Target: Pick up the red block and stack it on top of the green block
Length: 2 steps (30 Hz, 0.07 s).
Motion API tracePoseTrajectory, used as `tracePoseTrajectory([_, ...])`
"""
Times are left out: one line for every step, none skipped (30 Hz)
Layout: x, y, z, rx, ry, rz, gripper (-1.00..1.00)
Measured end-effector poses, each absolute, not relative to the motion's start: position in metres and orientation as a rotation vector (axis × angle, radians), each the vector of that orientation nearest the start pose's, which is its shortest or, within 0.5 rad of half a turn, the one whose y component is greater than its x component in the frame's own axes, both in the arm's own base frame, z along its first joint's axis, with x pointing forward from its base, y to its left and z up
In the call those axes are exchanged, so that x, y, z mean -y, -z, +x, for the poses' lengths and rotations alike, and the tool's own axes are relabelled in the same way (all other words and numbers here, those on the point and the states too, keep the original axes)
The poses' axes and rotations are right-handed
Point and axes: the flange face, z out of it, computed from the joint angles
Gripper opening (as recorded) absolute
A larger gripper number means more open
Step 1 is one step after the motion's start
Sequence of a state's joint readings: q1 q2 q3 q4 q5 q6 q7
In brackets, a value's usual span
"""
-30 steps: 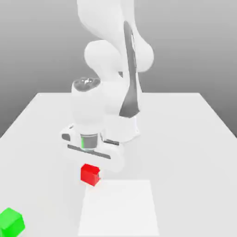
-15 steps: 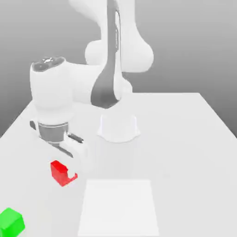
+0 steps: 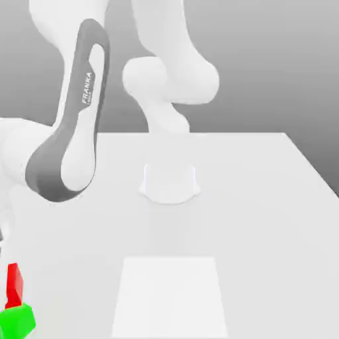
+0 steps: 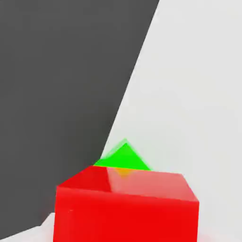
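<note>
We see the red block (image 3: 14, 286) held close to the green block (image 3: 17, 321) at the table's (image 3: 265, 198) corner, exterior view's left. Placement step, we judge. Finger state: closed on the red block. Next: line up over the green block, lower, then release.

Bright, even, diffuse light — shadows on the counter (image 3: 265, 198) faint and soft; the red block (image 4: 125, 208) shows slight blur.
</note>
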<state>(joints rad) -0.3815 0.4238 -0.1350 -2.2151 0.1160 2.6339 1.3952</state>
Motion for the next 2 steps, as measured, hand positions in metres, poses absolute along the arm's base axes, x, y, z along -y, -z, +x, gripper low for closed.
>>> tracePoseTrajectory([0.2757,-0.1851,0.4763,-2.643,0.001,-1.695,1.0])
tracePoseTrajectory([0.2757,-0.1851,0.4763,-2.643,0.001,-1.695,1.0])
